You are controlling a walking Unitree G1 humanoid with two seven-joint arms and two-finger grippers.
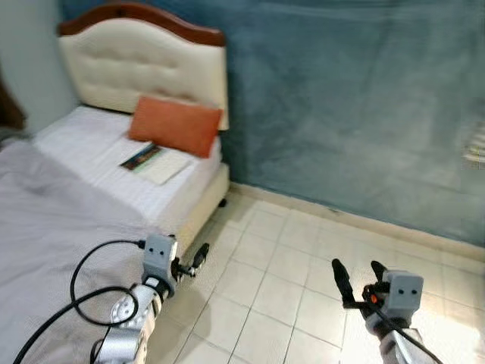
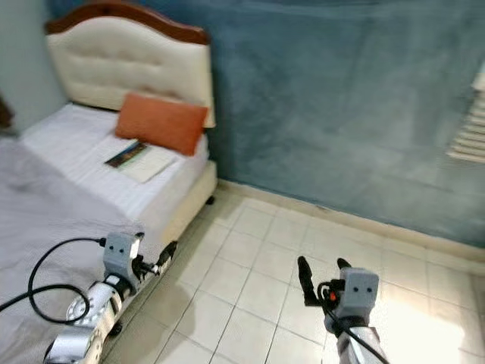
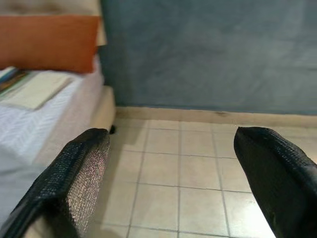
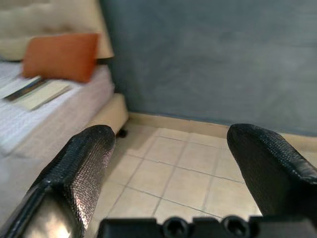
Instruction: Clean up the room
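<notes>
Head stereo pair, high, angled down over bed point(image 1: 91, 189) edge and tiled floor point(image 1: 303, 265), wrist cameras low, facing blue wall point(image 3: 208, 49), all sharing orange pillow point(image 1: 176, 125)

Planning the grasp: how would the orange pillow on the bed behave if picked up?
The orange pillow looks plump and soft, so probably light and squashy, sagging around a pinch. Its fabric cover likely grips rather than slips. It leans on the headboard, so a push may topple it flat.

Book point(image 1: 141, 157) cover blurred; bed point(image 1: 45, 220) cropped
</notes>
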